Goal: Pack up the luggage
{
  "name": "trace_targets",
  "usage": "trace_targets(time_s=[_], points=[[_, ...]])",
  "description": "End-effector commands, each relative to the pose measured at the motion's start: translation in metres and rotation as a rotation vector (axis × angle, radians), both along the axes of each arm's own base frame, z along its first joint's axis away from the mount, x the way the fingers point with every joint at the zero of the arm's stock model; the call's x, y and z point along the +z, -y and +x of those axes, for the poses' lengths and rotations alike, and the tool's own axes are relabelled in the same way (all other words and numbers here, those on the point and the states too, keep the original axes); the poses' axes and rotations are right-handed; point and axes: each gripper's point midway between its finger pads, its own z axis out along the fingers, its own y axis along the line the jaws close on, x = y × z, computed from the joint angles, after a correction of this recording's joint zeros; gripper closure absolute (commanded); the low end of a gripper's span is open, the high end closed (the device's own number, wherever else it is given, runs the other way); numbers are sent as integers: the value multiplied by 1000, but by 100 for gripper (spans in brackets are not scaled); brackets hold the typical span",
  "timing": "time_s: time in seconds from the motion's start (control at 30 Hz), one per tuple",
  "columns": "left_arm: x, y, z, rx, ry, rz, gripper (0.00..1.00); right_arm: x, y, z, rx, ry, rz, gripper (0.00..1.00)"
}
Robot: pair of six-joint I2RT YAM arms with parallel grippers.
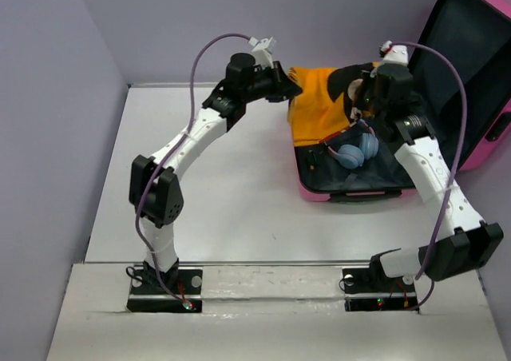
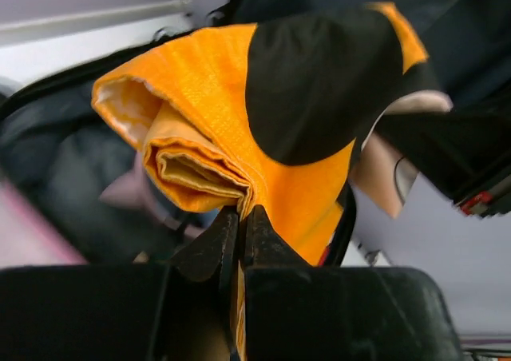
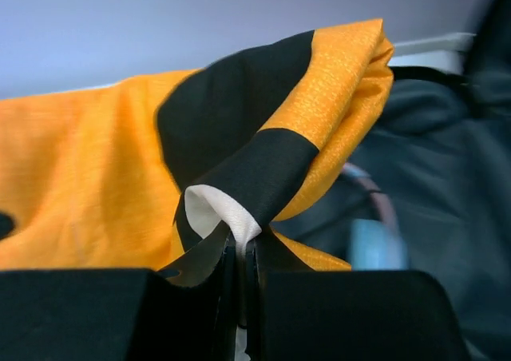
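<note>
Pink suitcase (image 1: pixel 471 65) sits open at about 2 o'clock on the table (image 1: pixel 223 185), with the lid propped up on the right and the dark lining showing. An orange cloth (image 1: pixel 315 109) with big black printed shapes is over the far end of the open half, and light blue headphones (image 1: pixel 357 149) lie inside at the cloth's 5 o'clock. The left gripper (image 2: pixel 239 217) has its jaws pinching a folded orange edge at the cloth's 9 o'clock. The right gripper (image 3: pixel 243 241) pinches a black-and-white corner at its 3 o'clock. Both arms bend at the elbow, forearms reaching toward 12 o'clock.
</note>
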Motion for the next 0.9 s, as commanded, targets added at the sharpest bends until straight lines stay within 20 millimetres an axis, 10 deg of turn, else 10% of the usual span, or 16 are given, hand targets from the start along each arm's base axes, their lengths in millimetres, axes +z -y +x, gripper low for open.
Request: trace_targets(time_s=[0.0, 0.03, 0.1, 0.17, 0.23, 0.3, 0.33, 0.4, 0.43, 0.5, 0.53, 0.57, 0.87], points=[[15, 82, 15, -126, -13, -124, 81, -40, 80, -19, -232, -96, -9, 93], [4, 91, 18, -133, -51, -105, 66, -51, 87, -21, -248, -121, -2, 93], [16, 98, 27, -129, -40, -112, 18, -79, 97, -20, -270, -186, -3, 58], [-9, 89, 40, -49, -60, -37, 1, -106, 100, -23, -292, -247, -21, 31], [15, 65, 42, 63, 37, -1, 1, -106, 95, -23, -262, -244, -4, 24], [-6, 44, 36, 129, 31, 65, 1, -93, 81, -21, -193, -208, 39, 23], [32, 26, 20, 160, 94, 34, 1, -74, 76, -22, -164, -152, 58, 23], [11, 3, 9, 226, 106, 60, 1, -45, 70, -24, -114, -79, 66, 23], [53, -17, -7, 271, 186, -8, 1, -27, 65, -30, -78, -38, 72, 23], [15, -30, -31, 290, 150, 32, 1, 8, 63, -36, -54, 31, 74, 24], [40, -43, -48, 309, 202, -24, 1, 22, 65, -39, -62, 56, 65, 25], [2, -41, -66, 289, 152, 11, 1, 47, 70, -45, -83, 108, 61, 27], [-68, -37, -187, 151, 107, 28, 1, 107, 193, -106, -749, 160, -226, 21]])
